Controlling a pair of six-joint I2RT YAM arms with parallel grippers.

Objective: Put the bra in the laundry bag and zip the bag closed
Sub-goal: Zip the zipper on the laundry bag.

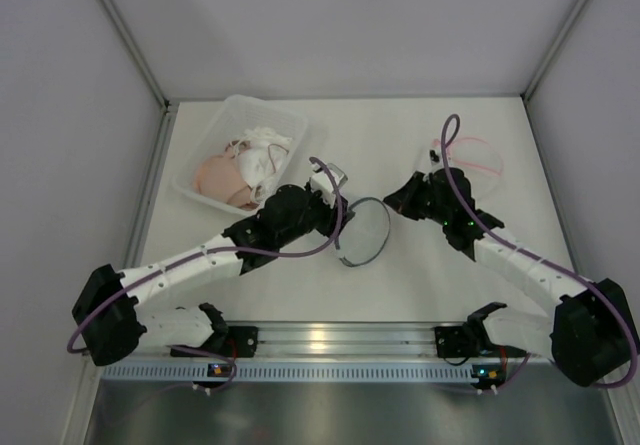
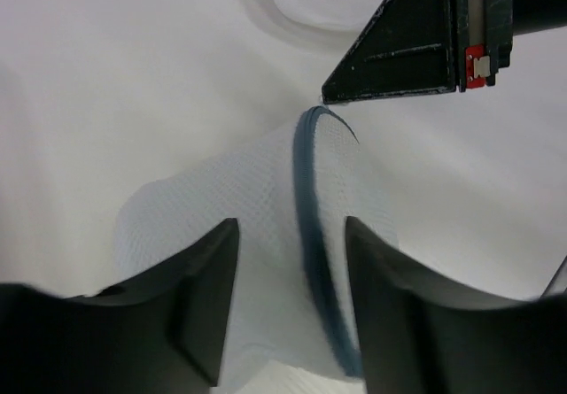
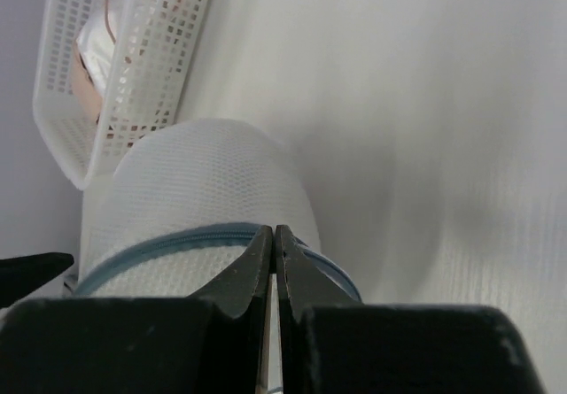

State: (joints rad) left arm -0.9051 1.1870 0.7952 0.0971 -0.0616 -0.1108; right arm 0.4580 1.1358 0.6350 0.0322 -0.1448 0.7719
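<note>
From above, the white mesh laundry bag [image 1: 365,231] almost vanishes against the white surface [image 1: 430,285]; only its dark zip ring [image 2: 306,199] reads. The left pincer [image 2: 292,235] straddles that ring half open, holding nothing. The right pincer [image 3: 275,235] is clamped tight on it. The pink bra [image 1: 222,177] lies in a white perforated plastic basket [image 1: 290,120] at the bag's 10 o'clock.

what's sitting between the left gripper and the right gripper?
The mesh laundry bag: its blue zipper band runs from between the fingers of the open left gripper up to the shut right gripper. Seen in the left wrist view.
</note>
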